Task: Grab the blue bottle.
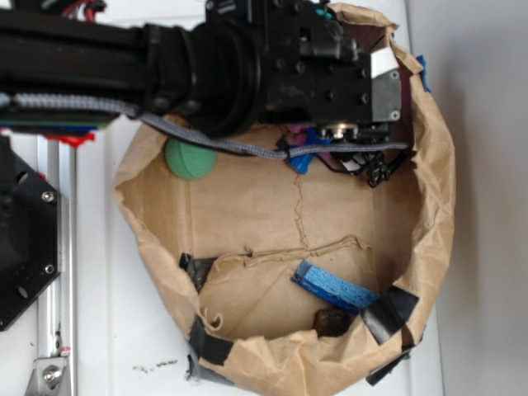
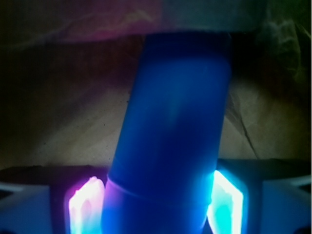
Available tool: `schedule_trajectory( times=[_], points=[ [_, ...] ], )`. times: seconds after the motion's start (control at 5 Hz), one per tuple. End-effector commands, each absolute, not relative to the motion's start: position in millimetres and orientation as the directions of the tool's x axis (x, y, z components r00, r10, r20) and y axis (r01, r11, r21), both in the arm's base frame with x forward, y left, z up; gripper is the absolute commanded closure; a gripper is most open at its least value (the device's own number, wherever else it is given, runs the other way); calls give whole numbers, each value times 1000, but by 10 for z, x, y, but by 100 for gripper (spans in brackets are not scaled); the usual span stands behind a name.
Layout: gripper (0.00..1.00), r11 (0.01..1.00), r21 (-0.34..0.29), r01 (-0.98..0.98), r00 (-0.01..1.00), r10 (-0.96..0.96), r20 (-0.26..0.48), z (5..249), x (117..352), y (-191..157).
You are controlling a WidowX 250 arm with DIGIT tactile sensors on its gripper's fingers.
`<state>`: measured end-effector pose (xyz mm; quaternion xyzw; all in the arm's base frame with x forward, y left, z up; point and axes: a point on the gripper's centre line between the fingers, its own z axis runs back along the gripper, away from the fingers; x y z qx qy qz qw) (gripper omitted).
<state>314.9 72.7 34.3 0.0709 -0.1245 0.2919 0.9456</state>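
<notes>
The blue bottle (image 2: 173,136) fills the middle of the wrist view, its smooth body running up and away between my gripper's two glowing pads. The left pad (image 2: 87,207) and the right pad (image 2: 225,202) both press against its sides. My gripper (image 2: 156,207) is shut on the bottle. In the exterior view the black arm covers the back of the paper bag. Only a small blue part of the bottle (image 1: 300,158) pokes out under the gripper (image 1: 330,153). The rest of the bottle is hidden there.
A crumpled brown paper bag (image 1: 157,264) with black tape patches (image 1: 388,312) holds everything. Inside lie a green ball (image 1: 190,158) at the back left, a flat rough blue piece (image 1: 334,289) and a dark brown lump (image 1: 332,321) at the front. A metal rail (image 1: 54,247) runs at left.
</notes>
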Motion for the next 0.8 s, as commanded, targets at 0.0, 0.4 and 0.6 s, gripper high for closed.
schedule_trajectory(
  times=[0.0, 0.4, 0.6],
  points=[
    [100, 829, 61, -557, 796, 510, 326, 494, 3130, 676],
    [100, 950, 18, -310, 933, 301, 199, 958, 2769, 397],
    [100, 978, -9, -210, 972, 209, 105, 1230, 2648, 274]
  ],
)
